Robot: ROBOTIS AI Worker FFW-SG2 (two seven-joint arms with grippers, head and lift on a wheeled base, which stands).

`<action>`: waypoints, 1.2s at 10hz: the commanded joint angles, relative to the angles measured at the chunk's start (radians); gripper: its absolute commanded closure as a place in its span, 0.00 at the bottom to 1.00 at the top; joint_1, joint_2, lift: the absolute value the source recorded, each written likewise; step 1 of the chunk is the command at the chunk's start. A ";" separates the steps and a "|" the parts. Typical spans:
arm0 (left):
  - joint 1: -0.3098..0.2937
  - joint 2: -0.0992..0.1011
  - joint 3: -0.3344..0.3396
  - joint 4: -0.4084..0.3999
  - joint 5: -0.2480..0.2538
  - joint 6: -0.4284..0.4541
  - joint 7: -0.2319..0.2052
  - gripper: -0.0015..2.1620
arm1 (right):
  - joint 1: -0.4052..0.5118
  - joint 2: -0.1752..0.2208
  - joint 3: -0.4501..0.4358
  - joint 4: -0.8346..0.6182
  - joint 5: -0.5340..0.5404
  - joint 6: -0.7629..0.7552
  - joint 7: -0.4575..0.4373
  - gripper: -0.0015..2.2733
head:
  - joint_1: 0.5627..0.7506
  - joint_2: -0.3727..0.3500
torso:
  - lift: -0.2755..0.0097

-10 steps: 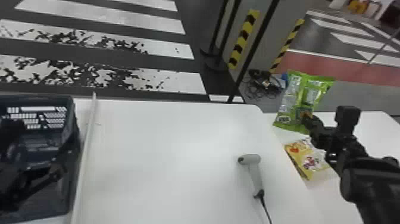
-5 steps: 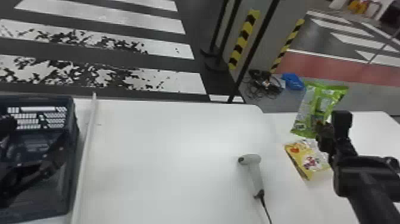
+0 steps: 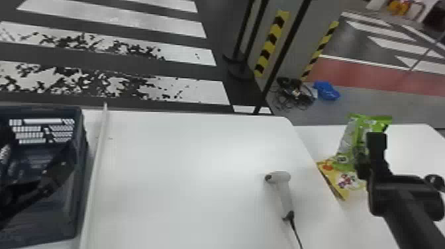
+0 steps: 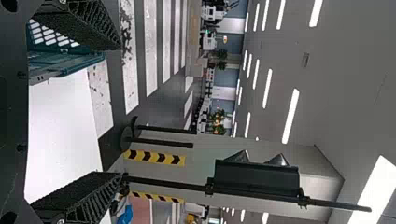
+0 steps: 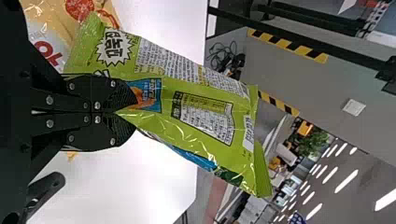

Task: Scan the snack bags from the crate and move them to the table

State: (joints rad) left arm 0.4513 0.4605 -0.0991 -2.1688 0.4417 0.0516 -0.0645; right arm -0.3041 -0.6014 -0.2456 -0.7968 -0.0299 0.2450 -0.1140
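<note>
Nearest to you on the left stands the crate (image 3: 81, 185), its far right corner pointing away from you. The left gripper (image 3: 59, 170) is over the crate; its fingers are wide apart with nothing between them, as you can see in the left wrist view.

On the main tabletop (image 3: 185, 178), near the right edge, you have the scanner (image 3: 283, 190). Its head points to the left, and its handle goes toward you, a little to the right, with the cable after it.

To the right of that edge is the second tabletop (image 3: 410, 149). There the yellow snack bag (image 3: 347, 182) lies flat, just beside the left edge. Its visible left side runs slanting, from far left to near right. One part is covered from your view by the green bag.

The right gripper (image 3: 361, 162) is above the second tabletop; its fingers are clamped on the green snack bag (image 3: 347, 142). This bag is upright, with its long axis leaning a little to the right at the top. Its upper seal (image 5: 264, 170) points up, and its printed panel (image 5: 203, 116) faces the right wrist camera. If the lower end touches the yellow one, I cannot tell.

Farthest, on the floor, you see cables (image 3: 294, 94) and a blue thing (image 3: 327, 91).
</note>
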 commanded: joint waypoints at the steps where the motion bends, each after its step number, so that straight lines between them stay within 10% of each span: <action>1: -0.002 0.004 -0.001 -0.002 0.000 -0.003 0.000 0.01 | -0.006 -0.001 -0.014 0.001 -0.036 0.037 -0.010 0.23 | 0.70 0.03 | 0.63; 2: -0.006 0.007 -0.004 -0.002 0.002 0.000 0.000 0.01 | -0.006 -0.003 -0.026 -0.001 -0.038 0.037 -0.010 0.00 | 0.70 0.03 | 0.63; 7: -0.022 0.000 -0.016 0.000 0.002 0.000 0.002 0.01 | 0.145 0.023 -0.061 -0.363 -0.143 0.285 -0.010 0.01 | 0.70 0.03 | 0.63; 12: -0.014 -0.006 -0.017 -0.006 -0.008 0.003 0.015 0.01 | 0.398 0.229 -0.092 -0.973 -0.258 0.509 0.008 0.01 | 0.70 0.03 | 0.63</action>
State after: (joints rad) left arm 0.4371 0.4554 -0.1161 -2.1742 0.4343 0.0536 -0.0498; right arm 0.0677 -0.4052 -0.3426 -1.7090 -0.2807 0.7493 -0.1080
